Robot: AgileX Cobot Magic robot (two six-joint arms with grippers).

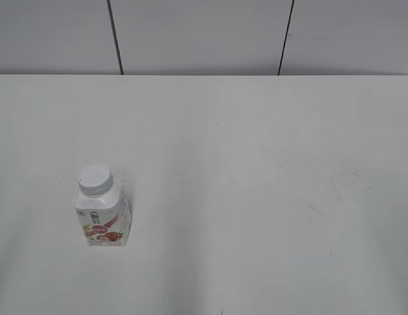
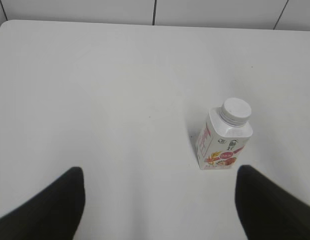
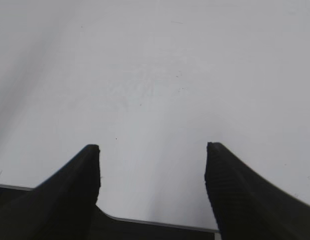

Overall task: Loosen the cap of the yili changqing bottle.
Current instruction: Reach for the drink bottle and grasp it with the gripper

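My left pincer (image 2: 157, 200) hangs over the table (image 2: 95, 90) with its two dark fingers (image 2: 50, 205) spread wide and nothing between them, so it is released. The bottle (image 2: 222, 142) stands upright on the table ahead of that pincer and off toward its right finger, apart from both fingers and touching neither. Its cap (image 2: 235, 110) sits on the neck, white with a ribbed side and a flat top, on the far side of the bottle from my fingertips as the left wrist camera sees it. The label faces the pincer, with a red-pink band and a fruit picture low on the body. My right pincer (image 3: 152, 165) is also released: its two black fingers (image 3: 70, 185) stand well apart over bare tabletop, close to the near edge of the table (image 3: 145, 75), and they hold nothing. No part of the bottle lies ahead of this pincer or beside it in the right wrist view. From the exterior camera the bottle (image 1: 102, 215) stands on the left part of the table (image 1: 269, 184), with the cap (image 1: 95, 179) on top, and neither of my pincers reaches into that view. Beyond the far edge of the table runs a pale wall (image 1: 204, 33) divided by dark seams.
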